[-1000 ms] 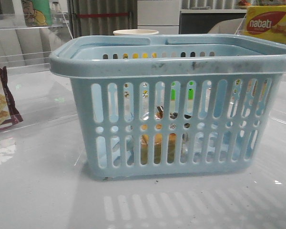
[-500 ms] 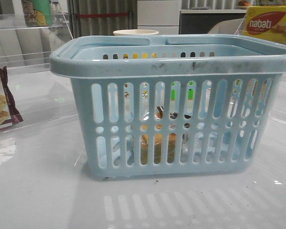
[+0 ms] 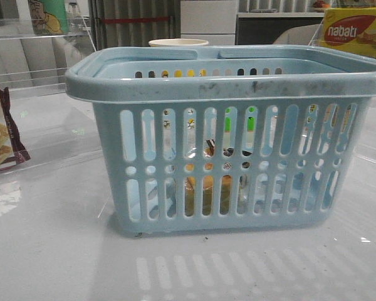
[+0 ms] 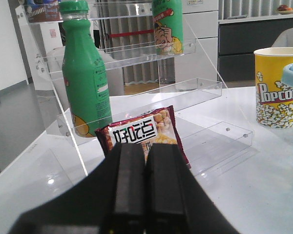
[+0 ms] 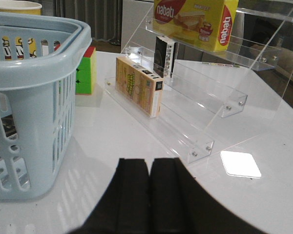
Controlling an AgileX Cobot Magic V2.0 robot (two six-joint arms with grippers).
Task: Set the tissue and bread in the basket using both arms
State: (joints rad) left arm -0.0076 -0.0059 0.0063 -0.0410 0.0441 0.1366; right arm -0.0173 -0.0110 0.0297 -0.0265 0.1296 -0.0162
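Observation:
The light-blue basket (image 3: 225,88) stands in the middle of the table in the front view; its corner also shows in the right wrist view (image 5: 34,63). Through its slots I see a golden-brown lump with clear plastic around it, the bread (image 3: 207,193), lying on the basket floor. I cannot make out the tissue among the pale shapes inside. My left gripper (image 4: 145,146) is shut and empty, low over the table, facing the cracker pack. My right gripper (image 5: 150,161) is shut and empty, low over the table to the right of the basket. Neither arm shows in the front view.
A maroon-edged cracker pack (image 4: 144,130) leans on a clear acrylic shelf (image 4: 205,92) beside a green bottle (image 4: 85,78); a popcorn cup (image 4: 276,87) stands behind the basket. On the right, another acrylic shelf (image 5: 205,107) holds a Nabati box (image 5: 195,19) and a small carton (image 5: 136,85); a colour cube (image 5: 85,70) is nearby.

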